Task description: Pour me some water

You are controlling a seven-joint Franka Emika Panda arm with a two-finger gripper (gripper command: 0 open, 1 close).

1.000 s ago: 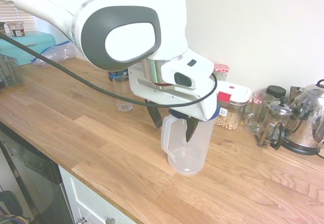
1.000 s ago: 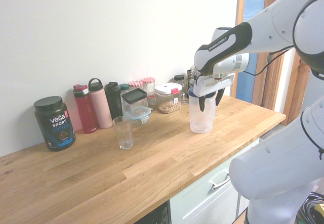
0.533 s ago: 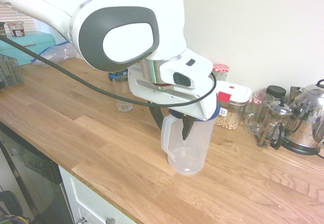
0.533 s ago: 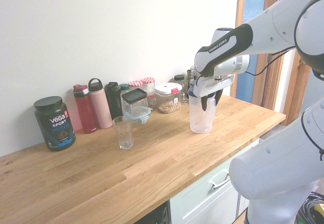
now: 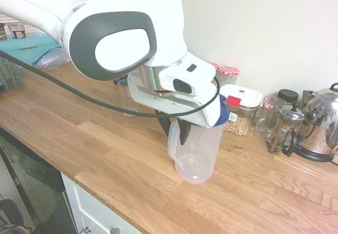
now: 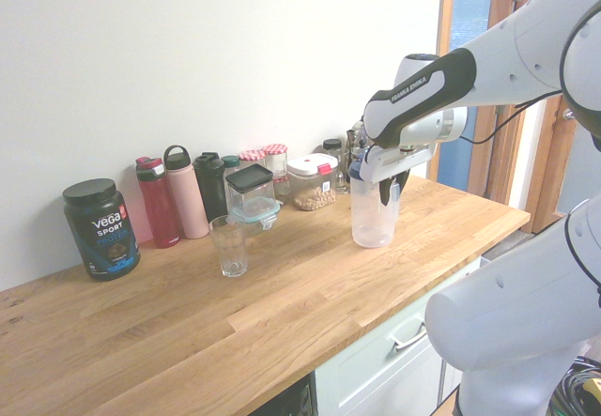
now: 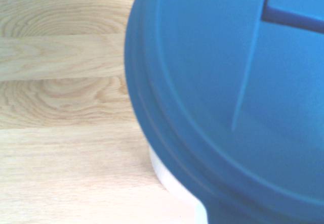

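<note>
Narrowing around the handle (image 5: 172, 145) of the pitcher (image 5: 197, 157), the tool (image 5: 175, 138) is showing 2 dark fingers in the first exterior view. The fingers are standing closer together than 1 second earlier, but a gap is remaining between them. The handle is lying in line with this gap; whether either finger is touching it, the view is not telling. The arm is shifting toward the handle side, exposing more of the blue lid (image 5: 223, 113). The pitcher is standing upright on the surface (image 5: 116, 155), holding its earlier position. This change is indicating a grasp in preparation, not a completed grip.

In the second exterior view, the 2 fingers are likewise appearing closer together, beside the upper part of the pitcher. The drinking glass (image 6: 229, 247) is standing upright, well apart from the pitcher, and is not changing position. Pouring is not yet occurring. The next step is probably requiring full closure on the handle, then a lift and a transfer toward the glass. Incomplete closure is risking slip or rotation of the pitcher.

In the wrist view, the lid is filling much of the frame. Contact at the handle is not showing, and the water level is not readable.
</note>
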